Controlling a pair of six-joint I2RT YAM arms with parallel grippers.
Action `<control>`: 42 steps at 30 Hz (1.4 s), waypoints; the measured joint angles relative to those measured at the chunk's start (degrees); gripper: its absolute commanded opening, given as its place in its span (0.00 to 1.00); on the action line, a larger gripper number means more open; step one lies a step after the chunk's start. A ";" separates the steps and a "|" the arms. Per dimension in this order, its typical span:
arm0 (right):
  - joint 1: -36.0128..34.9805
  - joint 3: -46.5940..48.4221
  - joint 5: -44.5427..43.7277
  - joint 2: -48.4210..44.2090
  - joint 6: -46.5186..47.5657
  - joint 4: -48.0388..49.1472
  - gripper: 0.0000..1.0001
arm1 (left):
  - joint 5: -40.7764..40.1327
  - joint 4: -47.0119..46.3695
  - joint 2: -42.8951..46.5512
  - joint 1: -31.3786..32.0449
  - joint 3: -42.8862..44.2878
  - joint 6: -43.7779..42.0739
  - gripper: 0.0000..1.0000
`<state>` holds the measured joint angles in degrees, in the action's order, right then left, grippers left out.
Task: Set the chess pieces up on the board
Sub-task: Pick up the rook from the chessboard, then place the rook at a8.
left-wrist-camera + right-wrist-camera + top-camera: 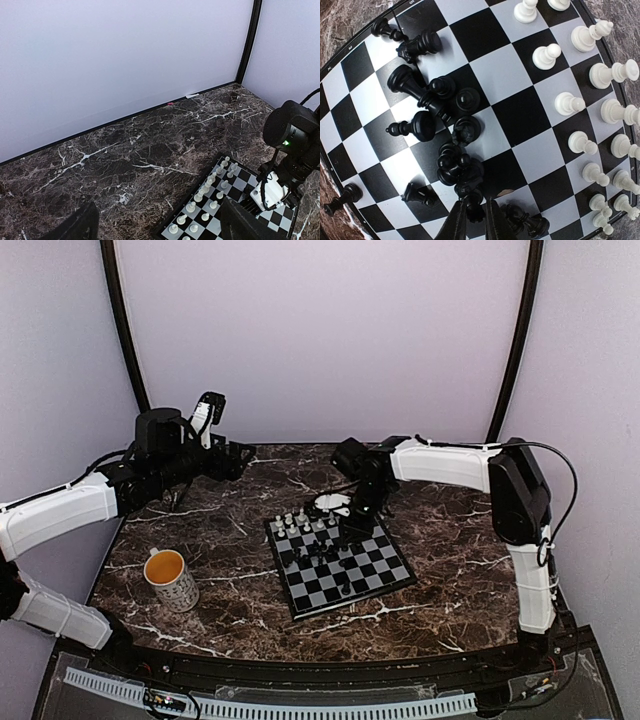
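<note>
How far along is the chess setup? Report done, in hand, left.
Done: white pieces stand in two rows along one board edge. In hand: right gripper sits at a black piece in the pile; grip unclear. Left gripper hangs open. Left: black pieces, jumbled mid-board, several toppled, need ranking.

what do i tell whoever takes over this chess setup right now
Left gripper: open, empty, hovering over the table to the left of the board.
Right gripper: low over the board, jaws nearly together at the edge of the black pile; cannot tell whether it grips one.
White pieces: upright in two rows along the board's far edge; these look done.
Black pieces: jumbled mid-board, many lying on their sides.
Left to do: stand the black pieces in two rows on the near side.
</note>
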<state>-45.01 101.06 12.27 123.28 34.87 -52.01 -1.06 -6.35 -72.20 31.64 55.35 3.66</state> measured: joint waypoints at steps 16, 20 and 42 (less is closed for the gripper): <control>0.02 -14.82 0.81 -18.08 1.49 0.61 0.10 | 0.22 0.00 0.00 0.00 0.00 0.35 0.86; 0.02 -22.91 0.28 -23.15 2.19 1.84 0.10 | 0.22 0.02 0.00 0.00 0.02 0.57 0.86; 1.31 -34.95 -7.43 -26.47 2.58 6.08 0.11 | 2.16 0.04 -0.50 0.00 0.02 1.14 0.86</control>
<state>-43.70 66.11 4.84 96.82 37.45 -45.93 1.10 -6.31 -72.71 31.64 55.37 4.80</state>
